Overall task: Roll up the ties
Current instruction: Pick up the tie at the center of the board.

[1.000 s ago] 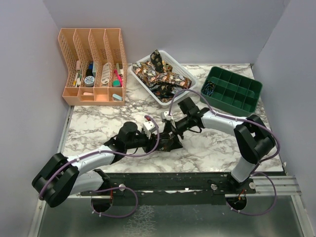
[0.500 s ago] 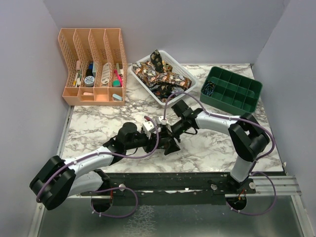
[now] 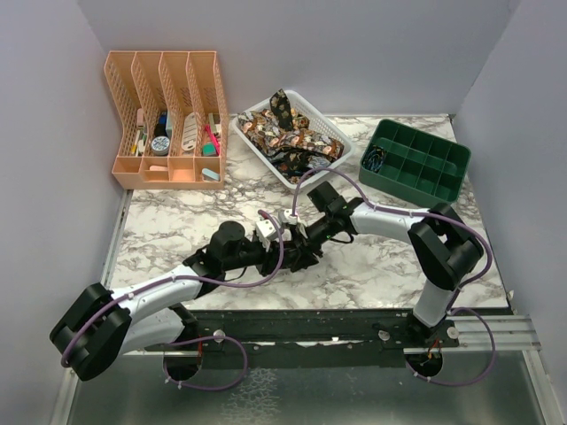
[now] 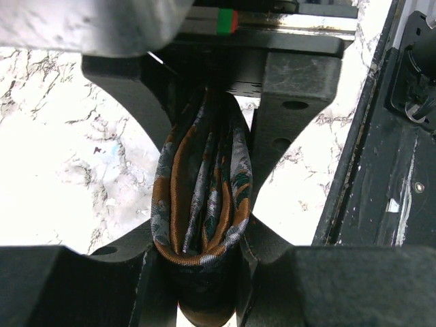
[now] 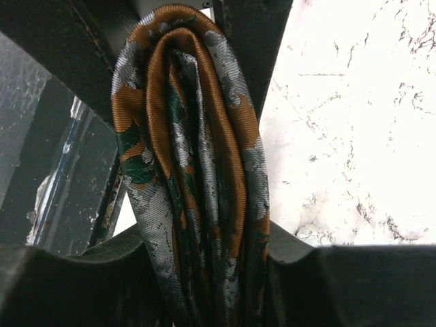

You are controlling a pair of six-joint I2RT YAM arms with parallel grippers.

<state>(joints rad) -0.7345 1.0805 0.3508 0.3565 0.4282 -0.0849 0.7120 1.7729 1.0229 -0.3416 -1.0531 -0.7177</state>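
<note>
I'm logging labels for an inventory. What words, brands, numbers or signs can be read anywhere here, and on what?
No text can be read in any view.
Items in the orange organizer: any printing is too small to read.
Rolled tie: woven pattern only, no lettering.
Green tray: no markings visible.

the left gripper (image 4: 202, 269) and right gripper (image 5: 201, 272) meet head-on at mid-table, both clamped on one rolled tie (image 4: 202, 204), barring each other's way. bare marble table (image 3: 159, 232) lies open either side. the orange organizer (image 3: 164, 115), white basket (image 3: 335, 133) and green tray (image 3: 416, 161) line the back.
</note>
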